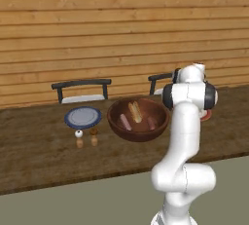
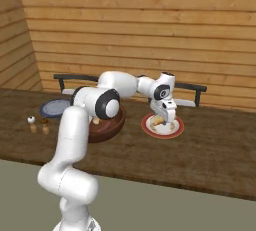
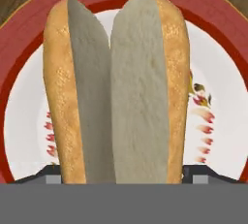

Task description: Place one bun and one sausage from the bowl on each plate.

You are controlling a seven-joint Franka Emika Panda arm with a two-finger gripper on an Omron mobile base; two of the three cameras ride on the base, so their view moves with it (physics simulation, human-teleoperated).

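My gripper (image 2: pixel 161 120) hangs low over the white plate with the red rim (image 2: pixel 172 131) and is shut on a split bun (image 3: pixel 121 87). In the hand view the bun stands between my fingertips (image 3: pixel 49 173), with the red-rimmed plate (image 3: pixel 213 72) right behind it. The dark reddish-brown bowl (image 1: pixel 138 135) sits mid-table and holds another bun (image 1: pixel 135 111) and two sausages (image 1: pixel 125 121). Left of the bowl lies the grey plate with the blue rim (image 1: pixel 83 117), bare. My arm hides most of the red-rimmed plate (image 1: pixel 207 116) in the left base view.
Two small shakers (image 1: pixel 79 139) (image 1: pixel 94 137) stand in front of the grey plate. Two dark chairs (image 1: pixel 81 88) (image 2: pixel 192 91) are pushed in at the table's far side, against a wooden plank wall. The table's front edge runs close to my base.
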